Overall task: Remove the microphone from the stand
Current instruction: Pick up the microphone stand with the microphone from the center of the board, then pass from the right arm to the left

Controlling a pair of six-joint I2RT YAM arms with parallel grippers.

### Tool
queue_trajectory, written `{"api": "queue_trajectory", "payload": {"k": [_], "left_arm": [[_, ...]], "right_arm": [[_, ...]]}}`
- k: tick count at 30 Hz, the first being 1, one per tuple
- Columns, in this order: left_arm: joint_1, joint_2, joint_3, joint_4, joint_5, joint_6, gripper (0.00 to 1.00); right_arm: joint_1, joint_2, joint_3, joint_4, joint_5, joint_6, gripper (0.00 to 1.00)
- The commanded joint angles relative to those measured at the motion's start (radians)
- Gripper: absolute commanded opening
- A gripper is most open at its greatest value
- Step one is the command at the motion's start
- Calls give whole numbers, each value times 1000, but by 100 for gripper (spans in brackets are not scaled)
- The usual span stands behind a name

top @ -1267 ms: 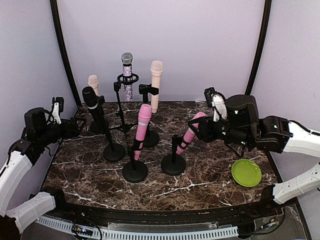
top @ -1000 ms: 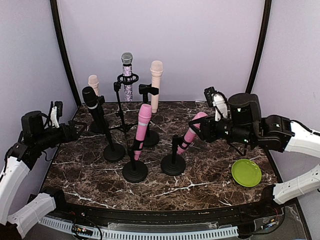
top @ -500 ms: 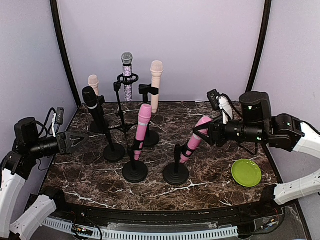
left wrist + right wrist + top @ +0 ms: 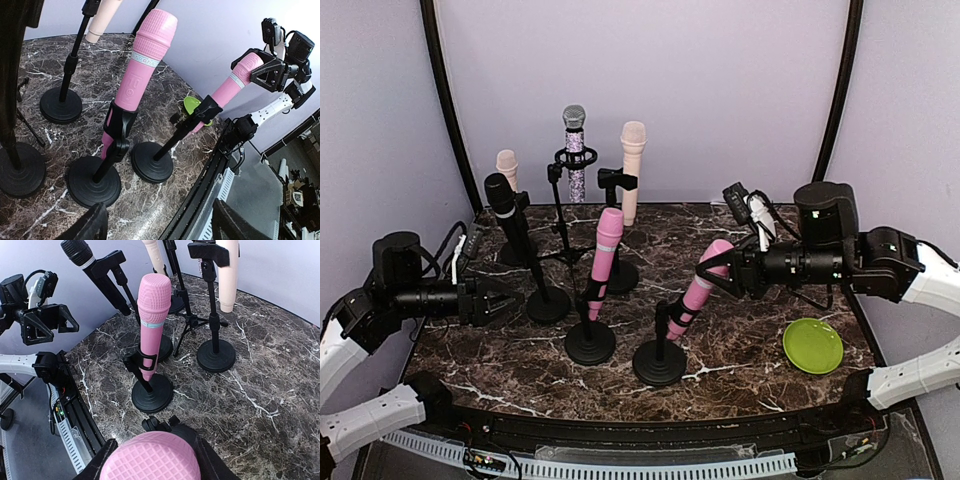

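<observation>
Step in hand: you are at the pull-out. The pink gridded-head microphone [image 4: 700, 285] is gripped but not yet free of its short black round-base stand [image 4: 658, 362].
Right gripper [image 4: 722, 262]: clamped on the microphone's head, right of centre in the overhead view. In its own wrist view the head fills the bottom edge between the fingers [image 4: 100, 465].
Microphone: just below centre of the overhead frame, leaning up to the right, with its lower body seated in the stand's black clip [image 4: 202, 111].
Left gripper [image 4: 505, 303]: jaws apart and holding nothing, at middle left of the overhead view, pointed towards the stands and well apart from this one.
Next move: draw the microphone up and right along its own lean. The stand looks unheld, so you will likely need the left gripper to pin its post or base.
Watch: the upright pink microphone [image 4: 603, 265] stands near, to the left.
</observation>
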Motion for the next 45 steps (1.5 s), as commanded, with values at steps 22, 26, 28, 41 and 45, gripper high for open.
{"api": "queue_trajectory", "payload": {"k": [22,26,28,41,45], "left_arm": [[-607,178,43,376,-512,65,64],[-690,251,73,421,-580,108,64],[-733,291,90,422,-607,130,64],[-848,584,112,645,-706,209,69],[-847,641,118,697,-719,226,71]], "right_arm": [[-5,-59,-9,263,-48,32,25],[-4,-52,-21,277,-47,37,25],[-3,-49,-24,278,-50,41,25],[-4,2,30,223,-171,-15,26],[-4,35,69,173,-210,-39,26]]}}
